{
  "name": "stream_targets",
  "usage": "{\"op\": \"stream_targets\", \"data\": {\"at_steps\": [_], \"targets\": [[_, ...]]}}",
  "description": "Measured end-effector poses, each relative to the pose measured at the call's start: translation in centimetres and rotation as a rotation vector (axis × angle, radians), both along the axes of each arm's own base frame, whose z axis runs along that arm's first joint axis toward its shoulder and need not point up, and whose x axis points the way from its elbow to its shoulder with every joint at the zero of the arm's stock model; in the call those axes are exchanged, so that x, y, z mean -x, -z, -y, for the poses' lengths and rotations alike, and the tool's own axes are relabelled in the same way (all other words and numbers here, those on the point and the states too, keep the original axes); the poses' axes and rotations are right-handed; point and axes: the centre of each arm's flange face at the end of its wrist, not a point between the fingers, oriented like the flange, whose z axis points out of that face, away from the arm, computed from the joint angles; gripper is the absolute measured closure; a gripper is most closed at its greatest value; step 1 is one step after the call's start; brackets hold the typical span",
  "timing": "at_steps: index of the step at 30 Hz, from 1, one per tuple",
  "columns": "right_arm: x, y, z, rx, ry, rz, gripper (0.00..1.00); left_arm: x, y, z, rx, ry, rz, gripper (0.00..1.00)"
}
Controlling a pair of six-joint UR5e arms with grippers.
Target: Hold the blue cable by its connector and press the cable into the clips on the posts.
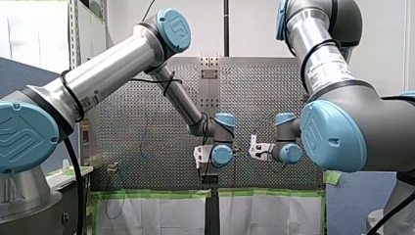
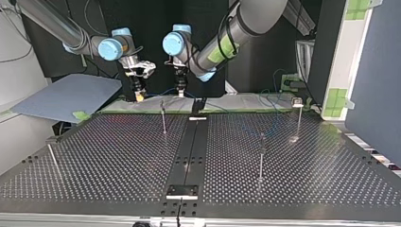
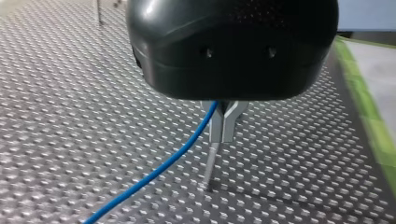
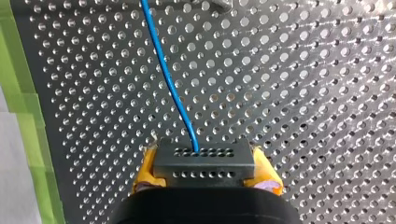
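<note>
Right gripper (image 4: pixel 205 170) clamps connector (image 4: pixel 204 158) between yellow pads (image 4: pixel 147 169), left gripper (image 3: pixel 222 123) pinched on blue cable (image 3: pixel 159 170) above perforated table (image 4: pixel 303 93); likely risk: a sideways pull slides cable through metal fingers (image 3: pixel 216 127), missing the post (image 2: pixel 163 118) clip.

Our left arm (image 1: pixel 115 66) and right arm (image 1: pixel 318 51) are silver, with blue caps (image 1: pixel 174 30) and black cables (image 1: pixel 78 188); our right claw (image 4: pixel 205 165) has yellow pads (image 4: pixel 147 164).

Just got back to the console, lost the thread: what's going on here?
My right gripper clamps the black connector between its yellow pads, and the blue cable runs ahead from it. My left gripper pinches that cable further along. Both hang over the perforated table. In the top view the posts look bare of cable.
</note>
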Motion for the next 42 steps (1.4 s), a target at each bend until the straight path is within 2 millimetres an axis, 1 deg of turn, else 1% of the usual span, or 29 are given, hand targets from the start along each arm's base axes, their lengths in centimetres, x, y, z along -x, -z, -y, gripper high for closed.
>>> {"op": "stream_targets", "data": {"at_steps": [3,6,22,26,36,38,42], "targets": [[0.1,0.0,0.2,-0.002,-0.014,0.009,1.00,0.4,0.9,0.0,-0.013,0.000,-0.010,1.00],[0.3,-0.1,0.5,-0.005,-0.018,0.020,1.00,0.7,1.3,0.2,-0.017,0.003,-0.013,1.00],[1.9,-0.8,2.9,0.004,0.009,0.039,1.00,2.0,1.6,1.1,-0.034,0.054,-0.033,1.00],[1.9,-1.0,3.3,0.010,0.002,0.042,1.00,1.8,1.6,1.5,-0.036,0.063,-0.036,1.00],[2.1,-1.0,3.5,0.005,-0.001,0.042,1.00,1.2,4.2,2.5,-0.063,0.056,-0.087,1.00],[2.2,-0.9,3.5,0.003,0.001,0.041,1.00,0.9,4.3,2.6,-0.065,0.053,-0.092,1.00],[2.4,-0.9,3.6,0.002,0.004,0.041,1.00,0.1,3.7,3.2,-0.058,0.054,-0.096,1.00]]}}
